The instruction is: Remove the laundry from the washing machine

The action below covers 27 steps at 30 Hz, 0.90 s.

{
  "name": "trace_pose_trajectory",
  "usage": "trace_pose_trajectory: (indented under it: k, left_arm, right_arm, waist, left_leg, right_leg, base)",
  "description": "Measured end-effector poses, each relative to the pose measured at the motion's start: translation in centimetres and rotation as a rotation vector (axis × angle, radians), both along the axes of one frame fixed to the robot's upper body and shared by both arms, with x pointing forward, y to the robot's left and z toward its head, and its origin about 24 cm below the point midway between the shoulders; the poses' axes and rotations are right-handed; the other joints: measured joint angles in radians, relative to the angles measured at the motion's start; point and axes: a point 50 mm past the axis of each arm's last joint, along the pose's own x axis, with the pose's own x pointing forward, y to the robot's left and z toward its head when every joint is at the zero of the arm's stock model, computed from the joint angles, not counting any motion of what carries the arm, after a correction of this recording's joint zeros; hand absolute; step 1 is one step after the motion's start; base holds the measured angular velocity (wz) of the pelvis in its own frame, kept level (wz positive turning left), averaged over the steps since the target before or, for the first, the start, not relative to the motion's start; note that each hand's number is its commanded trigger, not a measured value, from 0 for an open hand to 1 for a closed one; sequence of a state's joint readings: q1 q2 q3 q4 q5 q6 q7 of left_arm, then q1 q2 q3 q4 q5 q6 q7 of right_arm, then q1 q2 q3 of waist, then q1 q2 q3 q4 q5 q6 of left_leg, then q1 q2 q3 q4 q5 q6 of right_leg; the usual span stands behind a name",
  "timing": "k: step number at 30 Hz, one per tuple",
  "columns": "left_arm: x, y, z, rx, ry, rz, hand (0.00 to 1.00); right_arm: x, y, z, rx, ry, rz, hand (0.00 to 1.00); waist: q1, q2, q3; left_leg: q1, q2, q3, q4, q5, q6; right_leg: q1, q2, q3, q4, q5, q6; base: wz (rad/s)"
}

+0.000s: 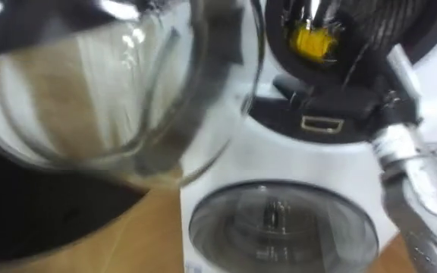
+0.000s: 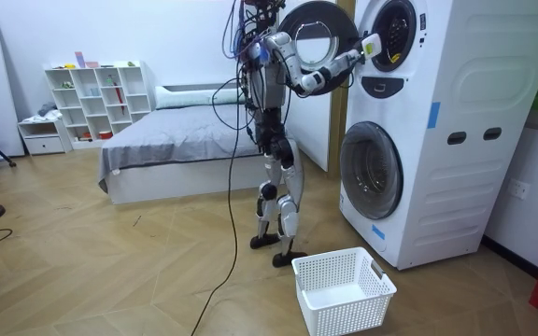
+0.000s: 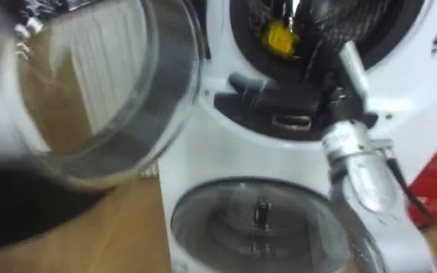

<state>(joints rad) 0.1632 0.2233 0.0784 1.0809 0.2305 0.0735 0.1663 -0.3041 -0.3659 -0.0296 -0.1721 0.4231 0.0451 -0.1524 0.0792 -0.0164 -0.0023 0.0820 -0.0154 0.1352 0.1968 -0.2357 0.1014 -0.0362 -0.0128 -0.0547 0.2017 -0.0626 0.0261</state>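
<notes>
Slim humanoid robot with silver-grey and black limbs. Its right forearm [image 1: 419, 193] is a brushed silver casing with a ribbed metal collar at the wrist. Dark cables cluster round head and shoulders.

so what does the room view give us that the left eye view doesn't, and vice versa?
Room view adds: the robot standing before the stacked machines, a white laundry basket on the floor near its feet, and a bed and white shelf unit behind it.
Left eye view adds: a close look at the gold-framed rectangle on the dark panel below the upper drum.
Both: upper door open, lower door closed, right hand at the upper drum's mouth by a yellow item.
</notes>
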Motion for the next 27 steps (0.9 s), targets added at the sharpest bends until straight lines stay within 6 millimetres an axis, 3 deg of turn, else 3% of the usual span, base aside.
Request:
trace_pose_trajectory:
  k: [4, 8, 10, 15, 24, 27]
  left_arm:
    - [-0.9, 0.0, -0.1, 0.001, 0.029, 0.011, 0.0]
    - [-0.6, 0.1, 0.0, 0.017, 0.018, 0.017, 0.0]
    - [-0.6, -0.1, -0.1, 0.015, 0.017, 0.019, 0.0]
    - [-0.5, -0.2, 0.0, 0.02, 0.001, 0.01, 0.0]
    - [-1.1, 0.0, 0.2, 0.031, 0.012, 0.01, 0.0]
    - [-1.5, 0.2, 0.2, 0.036, 0.028, 0.012, 0.0]
  right_arm:
    - [-0.1, -0.5, 0.2, 0.021, -0.008, -0.037, 0.0]
    - [-0.4, -1.0, 1.0, 0.053, -0.041, -0.084, 0.0]
    - [-0.4, -1.2, 2.0, 0.031, -0.073, -0.092, 0.0]
    - [-0.3, -2.0, 4.0, 0.012, -0.132, -0.113, 0.0]
    - [-0.3, -2.4, 4.0, 0.007, -0.125, -0.101, 0.0]
    - [0.0, -2.7, 3.6, 0.004, -0.114, -0.099, 0.0]
  waist:
    - [-0.012, -0.013, -0.0011]
    - [-0.025, -0.044, 0.0003]
    - [-0.049, -0.052, 0.0]
    - [-0.078, -0.051, 0.0016]
    - [-0.071, -0.05, 0.0026]
    - [-0.071, -0.054, 0.004]
  left_leg:
    - [0.018, 0.009, 0.005, -0.015, 0.002, -0.011]
    - [0.018, 0.02, 0.007, -0.015, -0.003, -0.02]
    - [0.022, 0.021, -0.002, -0.014, -0.004, -0.022]
    - [0.035, 0.024, -0.009, -0.026, -0.005, -0.024]
    - [0.04, 0.025, -0.007, -0.028, -0.006, -0.026]
    - [0.039, 0.025, -0.016, -0.031, -0.007, -0.027]
  right_leg:
    - [0.003, 0.022, 0.023, 0.0, -0.004, -0.007]
    - [0.003, 0.032, 0.022, -0.001, -0.008, -0.012]
    - [0.021, 0.032, 0.02, -0.021, -0.009, -0.014]
    - [0.038, 0.033, -0.002, -0.034, -0.009, -0.015]
    - [0.041, 0.035, -0.005, -0.034, -0.012, -0.019]
    - [0.047, 0.032, -0.029, -0.034, -0.012, -0.02]
  base:
    - [-0.1]
    - [-0.02]
    - [0.1]
    - [0.06]
    - [0.0]
    - [0.07]
